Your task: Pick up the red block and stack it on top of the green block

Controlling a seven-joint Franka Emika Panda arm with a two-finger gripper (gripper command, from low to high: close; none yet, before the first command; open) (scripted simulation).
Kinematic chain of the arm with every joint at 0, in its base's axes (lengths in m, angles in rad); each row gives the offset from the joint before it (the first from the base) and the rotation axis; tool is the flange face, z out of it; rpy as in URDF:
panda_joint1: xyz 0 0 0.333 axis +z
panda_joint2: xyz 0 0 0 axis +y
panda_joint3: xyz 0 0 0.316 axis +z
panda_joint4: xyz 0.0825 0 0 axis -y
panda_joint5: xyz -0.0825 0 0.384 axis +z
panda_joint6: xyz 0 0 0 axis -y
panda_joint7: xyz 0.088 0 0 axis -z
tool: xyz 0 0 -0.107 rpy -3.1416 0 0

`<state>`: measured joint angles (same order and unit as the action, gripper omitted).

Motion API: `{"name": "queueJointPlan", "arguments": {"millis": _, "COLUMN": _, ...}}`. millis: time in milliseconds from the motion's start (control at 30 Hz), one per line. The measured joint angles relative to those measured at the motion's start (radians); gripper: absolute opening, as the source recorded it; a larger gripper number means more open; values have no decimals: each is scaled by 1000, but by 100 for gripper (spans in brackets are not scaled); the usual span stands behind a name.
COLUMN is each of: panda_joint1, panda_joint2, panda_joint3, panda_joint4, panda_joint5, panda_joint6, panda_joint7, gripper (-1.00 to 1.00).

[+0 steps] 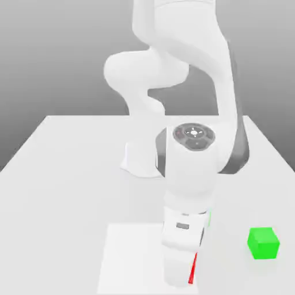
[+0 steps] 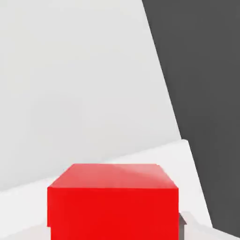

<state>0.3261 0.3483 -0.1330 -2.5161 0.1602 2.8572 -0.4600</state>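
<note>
The red block (image 2: pixel 112 204) looms large and close under the hand camera, resting on or just above a white surface. In the exterior view only a thin red sliver of it (image 1: pixel 192 269) shows past the white hand. My gripper (image 1: pixel 180 275) is low over the white sheet at the table's front, right at the red block. The green block (image 1: pixel 264 243) sits on the table to the exterior view's right of the hand, clearly apart from it.
A white square sheet (image 1: pixel 129 259) lies under the hand on the pale table (image 1: pixel 69 167). The arm's base (image 1: pixel 141 158) stands behind, at mid table. The table edge and dark floor (image 2: pixel 206 93) show beside the block in the hand view.
</note>
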Motion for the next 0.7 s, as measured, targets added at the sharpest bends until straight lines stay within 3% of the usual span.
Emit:
{"name": "queueJointPlan", "arguments": {"millis": 167, "panda_joint1": 31, "panda_joint2": -155, "panda_joint3": -44, "panda_joint4": -25, "panda_joint5": -76, "panda_joint6": -128, "panda_joint7": 54, "gripper": -100}}
{"name": "queueJointPlan", "arguments": {"millis": 400, "panda_joint1": 206, "panda_joint2": -251, "panda_joint3": 129, "panda_joint4": -17, "panda_joint5": -150, "panda_joint6": -230, "panda_joint7": -115, "gripper": -100}}
{"name": "queueJointPlan", "arguments": {"millis": 567, "panda_joint1": 256, "panda_joint2": -146, "panda_joint3": 166, "panda_joint4": -6, "panda_joint5": -175, "panda_joint6": -135, "panda_joint7": -163, "gripper": -100}}
{"name": "queueJointPlan", "arguments": {"millis": 600, "panda_joint1": 258, "panda_joint2": -112, "panda_joint3": 164, "panda_joint4": -4, "panda_joint5": -179, "panda_joint6": -103, "panda_joint7": -162, "gripper": 100}}
{"name": "queueJointPlan", "arguments": {"millis": 700, "panda_joint1": 258, "panda_joint2": -112, "panda_joint3": 164, "panda_joint4": -4, "panda_joint5": -179, "panda_joint6": -103, "panda_joint7": -162, "gripper": 100}}
